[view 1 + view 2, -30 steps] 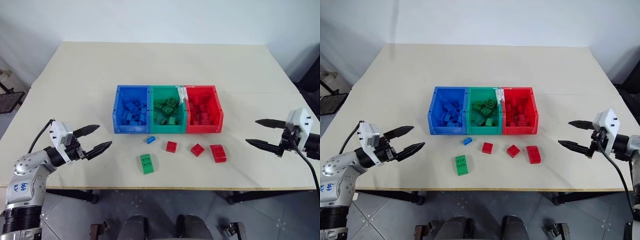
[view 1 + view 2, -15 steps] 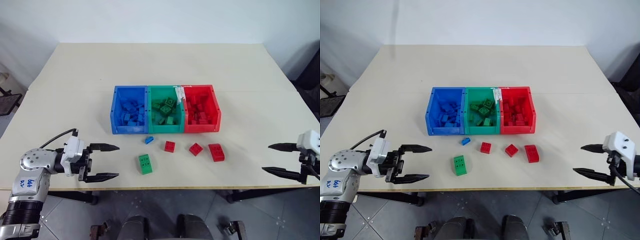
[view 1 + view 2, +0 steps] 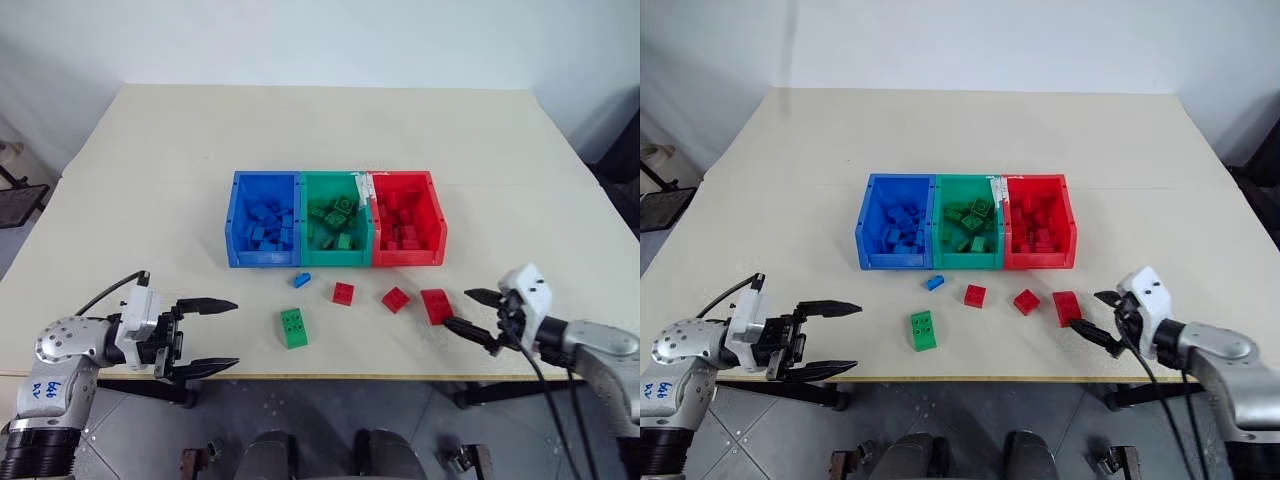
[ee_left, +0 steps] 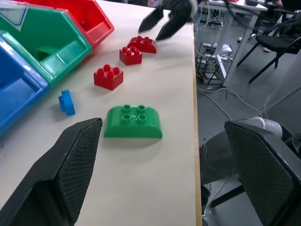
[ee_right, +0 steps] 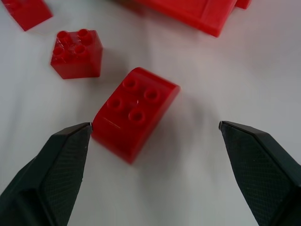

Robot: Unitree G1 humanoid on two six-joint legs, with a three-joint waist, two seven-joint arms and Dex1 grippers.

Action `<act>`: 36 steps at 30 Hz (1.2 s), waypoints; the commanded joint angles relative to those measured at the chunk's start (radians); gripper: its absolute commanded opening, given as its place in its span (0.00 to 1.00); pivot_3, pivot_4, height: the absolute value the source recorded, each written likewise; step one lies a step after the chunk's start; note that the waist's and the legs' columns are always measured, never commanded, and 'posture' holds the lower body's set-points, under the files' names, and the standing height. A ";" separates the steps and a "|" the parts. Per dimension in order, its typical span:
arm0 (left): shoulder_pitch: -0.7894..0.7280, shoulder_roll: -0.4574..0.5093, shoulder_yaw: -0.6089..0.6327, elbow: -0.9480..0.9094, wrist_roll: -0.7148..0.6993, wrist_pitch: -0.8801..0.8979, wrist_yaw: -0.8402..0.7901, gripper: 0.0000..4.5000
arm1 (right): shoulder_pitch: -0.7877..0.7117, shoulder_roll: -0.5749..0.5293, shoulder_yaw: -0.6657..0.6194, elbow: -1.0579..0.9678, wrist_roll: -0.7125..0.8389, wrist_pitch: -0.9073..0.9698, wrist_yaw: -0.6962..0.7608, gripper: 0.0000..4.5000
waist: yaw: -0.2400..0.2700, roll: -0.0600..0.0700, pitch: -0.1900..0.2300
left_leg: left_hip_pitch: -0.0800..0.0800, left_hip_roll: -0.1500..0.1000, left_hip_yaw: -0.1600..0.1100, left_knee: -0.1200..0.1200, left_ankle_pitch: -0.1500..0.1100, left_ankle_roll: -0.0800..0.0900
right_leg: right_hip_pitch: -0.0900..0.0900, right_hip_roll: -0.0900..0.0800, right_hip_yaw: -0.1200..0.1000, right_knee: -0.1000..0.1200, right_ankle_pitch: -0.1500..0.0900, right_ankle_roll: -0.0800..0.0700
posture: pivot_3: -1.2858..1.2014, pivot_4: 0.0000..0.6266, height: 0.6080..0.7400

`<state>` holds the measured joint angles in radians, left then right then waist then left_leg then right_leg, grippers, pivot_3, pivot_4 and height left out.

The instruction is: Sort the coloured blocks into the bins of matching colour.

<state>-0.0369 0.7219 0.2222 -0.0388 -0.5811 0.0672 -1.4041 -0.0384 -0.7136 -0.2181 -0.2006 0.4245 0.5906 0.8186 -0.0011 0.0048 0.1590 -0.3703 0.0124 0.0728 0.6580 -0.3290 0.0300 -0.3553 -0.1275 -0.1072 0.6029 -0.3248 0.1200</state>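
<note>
1. Three joined bins sit mid-tabletop: blue bin (image 3: pixel 263 232), green bin (image 3: pixel 335 230) and red bin (image 3: pixel 407 230), each holding bricks of its own colour.
2. At 6 o'clock of the bins lie five loose bricks: tiny blue brick (image 3: pixel 301 280), green brick (image 3: pixel 293 327), two small red bricks (image 3: pixel 343 293) (image 3: pixel 395 299), larger red brick (image 3: pixel 436 306).
3. My right claw (image 3: pixel 470 311) is released, just beside the larger red brick; my left claw (image 3: pixel 213 336) is released, at 9 o'clock of the green brick.

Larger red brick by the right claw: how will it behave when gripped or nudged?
The larger red brick looks like rigid moulded plastic, so probably stiff and light. It lies flat and low on the table, so unlikely to roll or tip. Its glossy, rounded edges might slip or skid when the open right claw closes.
</note>
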 commanded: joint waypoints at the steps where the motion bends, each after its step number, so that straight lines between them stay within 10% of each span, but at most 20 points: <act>1: 0.015 0.003 0.020 -0.059 -0.025 0.010 0.022 0.98 | -0.014 0.021 0.012 -0.006 -0.012 -0.007 -0.043 1.00 | 0.001 0.000 0.000 | 0.000 0.000 0.000 0.000 0.000 0.000 | 0.000 0.000 0.000 0.000 0.000 0.000 | 0.52 0.24 1.00; 11: 0.027 -0.005 0.017 -0.093 -0.031 0.022 0.063 0.98 | 0.016 0.043 0.070 0.018 -0.072 -0.030 -0.093 1.00 | 0.000 -0.002 -0.002 | 0.001 0.000 0.000 0.000 0.000 0.001 | 0.000 0.000 -0.001 0.002 0.000 0.000 | 0.52 0.24 1.00; 22: -0.002 -0.009 0.033 -0.046 -0.027 0.008 0.076 1.00 | 0.028 0.045 0.000 -0.005 -0.045 -0.064 -0.131 0.32 | 0.001 -0.003 -0.002 | 0.000 0.000 0.000 0.000 0.000 0.001 | 0.000 0.000 -0.001 0.002 0.000 0.000 | 0.52 0.24 1.00; 36: -0.048 -0.013 0.042 0.027 -0.015 -0.023 0.080 1.00 | -0.173 -0.083 -0.080 -0.072 0.055 0.016 -0.079 0.32 | -0.002 -0.002 -0.001 | 0.000 0.000 0.000 0.000 -0.001 0.002 | 0.000 0.000 -0.001 0.002 0.000 0.000 | 0.52 0.24 1.00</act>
<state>-0.0763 0.7132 0.2532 0.0014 -0.5893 0.0581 -1.3243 -0.1819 -0.7828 -0.3080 -0.2690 0.4741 0.6168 0.7317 -0.0030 0.0031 0.1580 -0.3699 0.0122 0.0729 0.6581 -0.3299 0.0316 -0.3555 -0.1273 -0.1080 0.6048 -0.3248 0.1200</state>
